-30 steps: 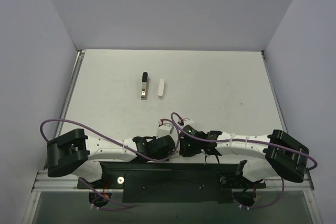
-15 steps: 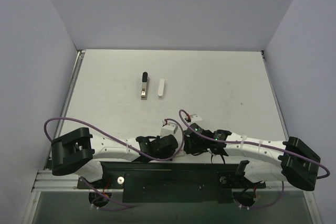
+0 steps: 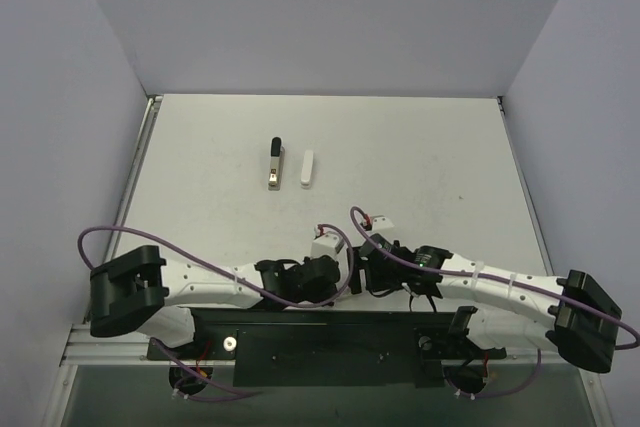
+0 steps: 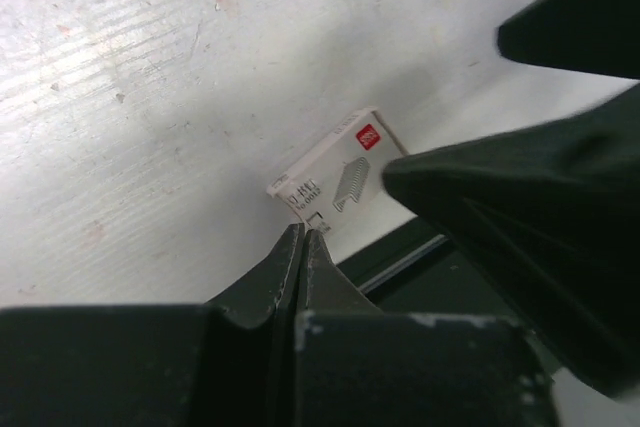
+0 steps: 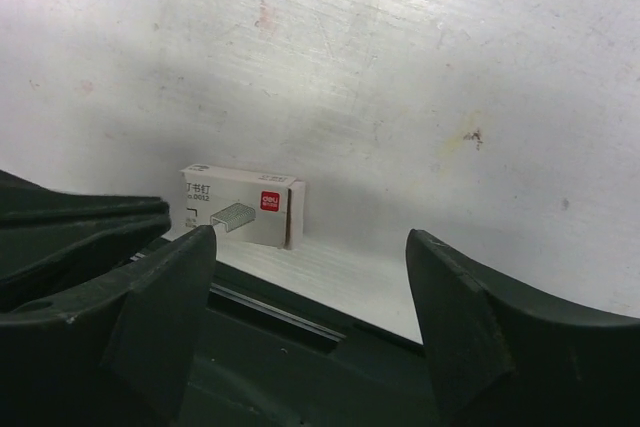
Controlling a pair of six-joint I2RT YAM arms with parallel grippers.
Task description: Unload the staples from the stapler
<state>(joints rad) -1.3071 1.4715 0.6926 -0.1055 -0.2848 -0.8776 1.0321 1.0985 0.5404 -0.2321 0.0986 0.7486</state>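
The stapler lies in two parts at mid-table, far from both grippers: a black-ended metal inner bar (image 3: 274, 162) and, just to its right, the white shell (image 3: 308, 168). No loose staples can be made out. My left gripper (image 4: 303, 236) is shut with nothing between its tips, low over the table's near edge. My right gripper (image 5: 312, 242) stands wide open and empty beside it. Both point at a small white staple box.
The staple box (image 5: 240, 207), white with a red logo (image 4: 340, 172), sits by the black front rail (image 5: 300, 337), just ahead of both grippers. In the top view the folded arms (image 3: 230, 287) hide it. Grey walls enclose the table (image 3: 420, 157).
The right gripper has gone from shut to wide open, while its arm stretched out and its elbow swung right. The left gripper stays shut and has barely shifted.
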